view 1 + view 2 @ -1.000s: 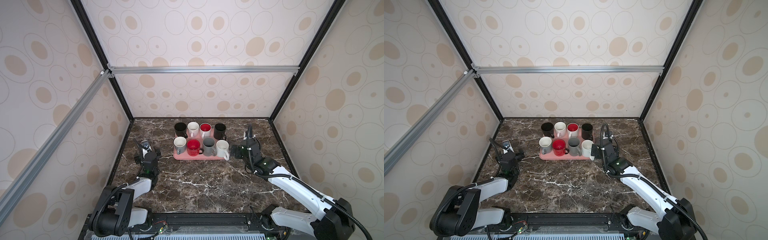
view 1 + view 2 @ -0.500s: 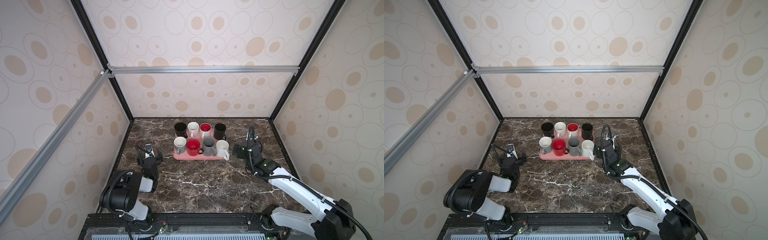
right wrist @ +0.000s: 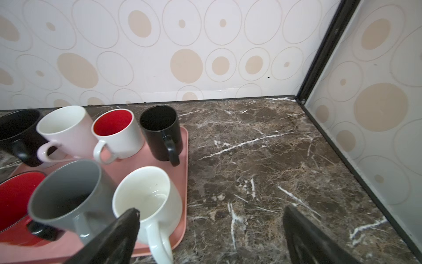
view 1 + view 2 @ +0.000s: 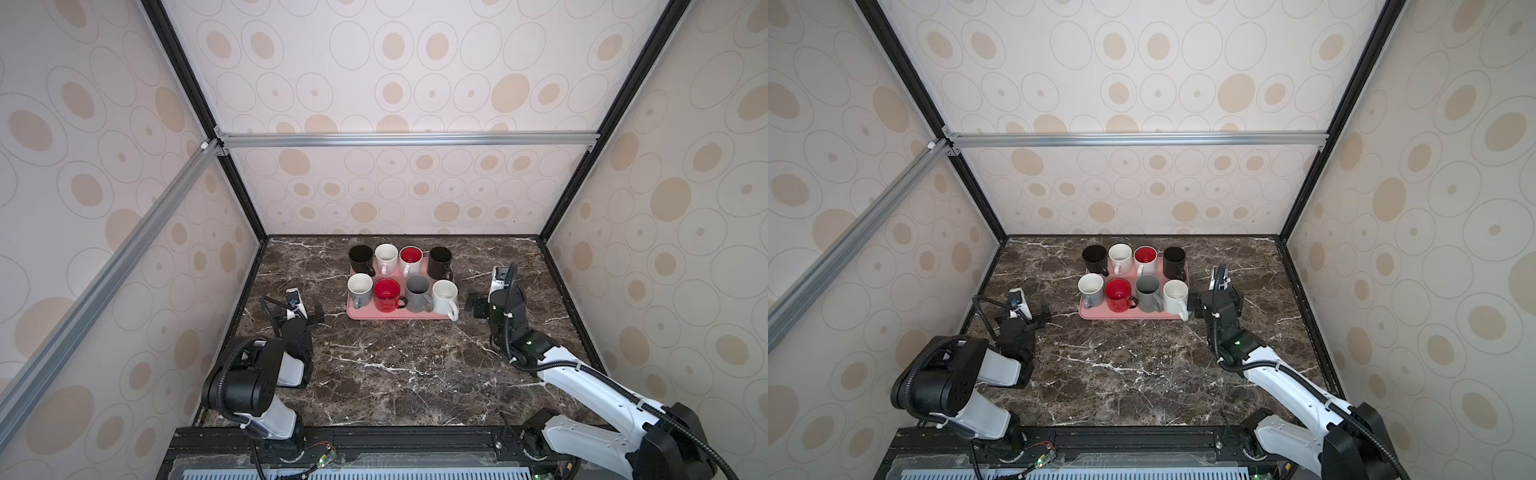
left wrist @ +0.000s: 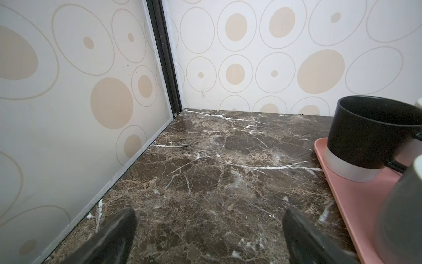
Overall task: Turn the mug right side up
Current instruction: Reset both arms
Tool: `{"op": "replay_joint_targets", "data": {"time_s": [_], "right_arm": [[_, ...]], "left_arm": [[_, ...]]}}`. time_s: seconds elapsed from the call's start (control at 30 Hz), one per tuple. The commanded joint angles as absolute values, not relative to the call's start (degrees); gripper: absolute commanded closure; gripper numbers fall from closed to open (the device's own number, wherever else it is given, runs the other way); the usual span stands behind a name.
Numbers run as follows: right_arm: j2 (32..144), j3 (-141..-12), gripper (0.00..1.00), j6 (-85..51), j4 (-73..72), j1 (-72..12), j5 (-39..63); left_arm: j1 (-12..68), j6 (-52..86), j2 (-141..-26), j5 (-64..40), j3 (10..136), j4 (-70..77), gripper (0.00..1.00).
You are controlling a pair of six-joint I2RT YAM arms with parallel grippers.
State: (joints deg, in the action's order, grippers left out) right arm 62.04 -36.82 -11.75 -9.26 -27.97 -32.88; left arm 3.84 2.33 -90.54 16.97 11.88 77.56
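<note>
Quick look at the setup: a pink tray [image 4: 399, 318] sits toward the back of the marble table [image 4: 395, 365]. There are eight mugs [image 4: 1091, 286] packed on it in two rows of four. In both top views every one of them stands mouth up, so I honestly can't tell which is the one to flip.

The one nearest the action is the white mug [image 4: 445, 296] on the tray's front right corner. Its handle points off the tray's front edge. Next to it, going toward the tray's left, are the grey mug [image 4: 417, 293] and then the red mug [image 4: 386, 293]. A black mug [image 4: 440, 262] stands behind the white one at the tray's back right corner.

The right gripper [image 3: 211, 211] hangs just off the tray's right edge, level with that front corner. Its claw is spread wide with only bare table between the jaws. In the right wrist view one of its fingers [image 3: 118, 233] overlaps the white mug, but I can't tell if they're actually touching.

The left gripper [image 5: 210, 214] is off the tray's left side, clearly apart from it and low over the table. It's also spread wide and holding nothing. The left wrist view catches the tray's left edge with a black cup [image 5: 370, 134] that has a pale base.
</note>
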Motion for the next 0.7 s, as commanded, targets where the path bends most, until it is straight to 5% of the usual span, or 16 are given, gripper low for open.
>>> {"op": "replay_joint_targets", "data": {"time_s": [0.0, 0.47, 0.67], "right_arm": [[62.4, -35.2, 0.00, -6.4, -14.8, -23.0, -32.8], [74.0, -24.6, 0.01, 2.0, -36.6, -7.4, -14.8], [76.5, -28.1, 0.01, 2.9, -31.7, -5.6, -9.0]], "left_arm": [[3.4, 2.5, -90.6, 16.7, 11.8, 80.3, 0.01], [3.5, 2.5, -90.8, 16.7, 12.0, 80.1, 0.01], [3.4, 2.4, -90.8, 16.8, 11.9, 80.2, 0.01]]}}
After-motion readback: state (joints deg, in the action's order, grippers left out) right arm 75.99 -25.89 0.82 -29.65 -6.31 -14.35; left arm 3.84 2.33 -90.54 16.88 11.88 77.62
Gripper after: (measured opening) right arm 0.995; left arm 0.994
